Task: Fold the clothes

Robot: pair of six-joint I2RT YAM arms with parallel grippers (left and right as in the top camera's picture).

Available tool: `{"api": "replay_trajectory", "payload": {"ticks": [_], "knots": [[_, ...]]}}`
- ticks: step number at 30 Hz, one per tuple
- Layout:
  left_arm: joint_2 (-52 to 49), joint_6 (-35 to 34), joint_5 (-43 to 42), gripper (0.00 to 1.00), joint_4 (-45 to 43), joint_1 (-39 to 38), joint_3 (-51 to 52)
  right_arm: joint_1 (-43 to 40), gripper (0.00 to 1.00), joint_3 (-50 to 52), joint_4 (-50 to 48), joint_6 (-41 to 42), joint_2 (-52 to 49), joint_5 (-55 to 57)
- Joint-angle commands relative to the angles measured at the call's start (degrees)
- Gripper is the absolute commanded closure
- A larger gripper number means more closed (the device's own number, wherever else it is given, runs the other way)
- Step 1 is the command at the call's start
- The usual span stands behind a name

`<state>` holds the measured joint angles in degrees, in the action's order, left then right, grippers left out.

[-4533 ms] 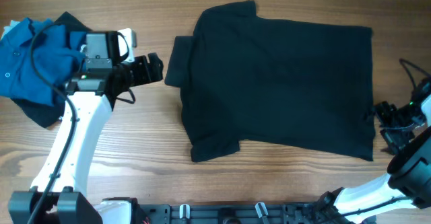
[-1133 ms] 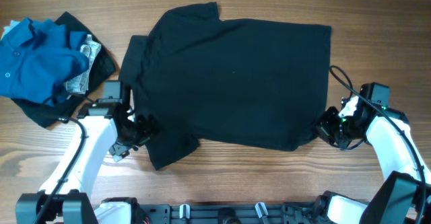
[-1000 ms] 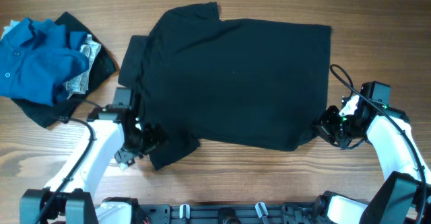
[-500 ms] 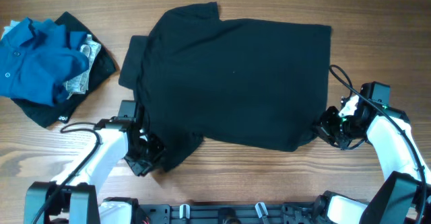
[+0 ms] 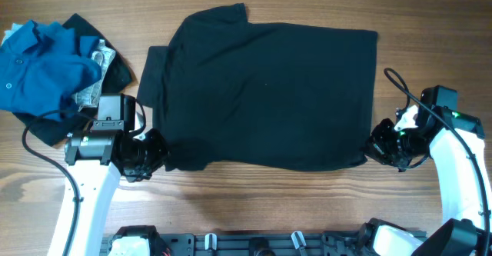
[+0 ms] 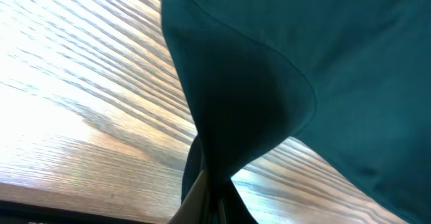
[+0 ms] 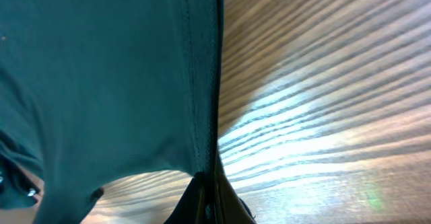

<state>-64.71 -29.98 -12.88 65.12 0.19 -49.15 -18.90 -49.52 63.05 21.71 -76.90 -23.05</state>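
Observation:
A black T-shirt (image 5: 269, 87) lies spread over the middle of the wooden table, collar end to the left. My left gripper (image 5: 154, 150) is shut on its near-left sleeve; in the left wrist view the cloth (image 6: 236, 116) rises in a fold from the closed jaws (image 6: 214, 200). My right gripper (image 5: 377, 147) is shut on the shirt's near-right hem corner; the right wrist view shows the hem edge (image 7: 205, 83) running straight up from the closed jaws (image 7: 210, 200). The near edge of the shirt hangs slack between both grippers.
A heap of other clothes sits at the far left: a blue polo (image 5: 38, 68) on top of a black garment (image 5: 46, 129), with a grey patterned piece (image 5: 96, 87) between. Bare wood (image 5: 261, 202) runs along the front edge.
My left gripper closed on the near-left sleeve and pulled it up, hiding the sleeve flap. The right gripper moved left and closed on the hem corner.

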Motion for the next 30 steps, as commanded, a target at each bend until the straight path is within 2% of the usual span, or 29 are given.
{"api": "replay_trajectory", "payload": {"ticks": [1, 7, 12, 20, 24, 30], "knots": [[-0.1, 1.3, 3.8, 0.96, -1.9, 0.3, -0.5, 0.3, 0.96, -0.8, 0.4, 2.1, 0.5, 7.8], [-0.2, 1.2, 3.6, 0.96, -15.0, 0.3, -0.5, 0.3, 0.96, -0.8, -6.2, 8.6, 0.1, 9.5], [-1.0, 1.0, 0.2, 0.96, -21.5, 0.3, -0.5, 0.3, 0.96, -0.8, -9.4, 11.5, -1.8, 4.7], [-9.0, 0.8, -0.6, 0.96, -34.7, -3.8, -0.5, 0.3, 0.96, -0.8, -18.1, 14.8, -8.7, 1.5], [-12.7, 0.9, -0.6, 0.96, -41.1, -5.3, -0.5, 0.3, 0.96, -0.8, -25.1, 14.5, -9.0, -3.8], [-15.5, 0.9, -0.5, 0.96, -47.1, -5.3, -0.5, 0.3, 0.96, -0.8, -30.1, 20.2, -9.0, -3.8]]}}
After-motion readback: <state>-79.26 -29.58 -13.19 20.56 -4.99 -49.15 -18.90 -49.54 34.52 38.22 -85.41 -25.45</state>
